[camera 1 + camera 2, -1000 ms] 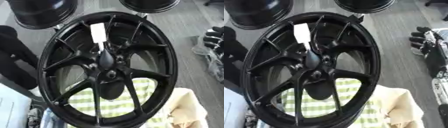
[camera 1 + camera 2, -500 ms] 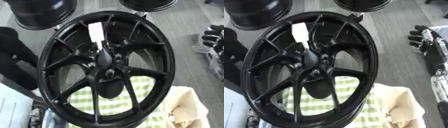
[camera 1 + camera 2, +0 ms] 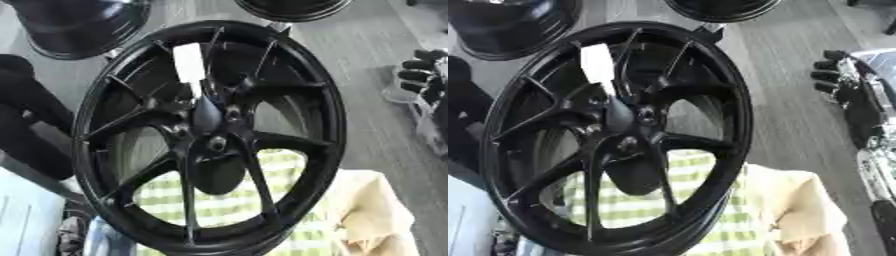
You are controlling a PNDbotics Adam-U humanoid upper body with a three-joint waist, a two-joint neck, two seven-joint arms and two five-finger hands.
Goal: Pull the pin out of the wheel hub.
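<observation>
wheel hub [image 3: 210, 145]: black, lying face up, white piece with dark end at its centre | right hand [image 3: 423, 75]: right edge, apart

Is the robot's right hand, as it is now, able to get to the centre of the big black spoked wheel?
Probably yes. The right hand is well to the right of the big black spoked wheel, fingers relaxed. Nothing lies between it and the wheel's centre. I cannot make out the pin itself.
</observation>
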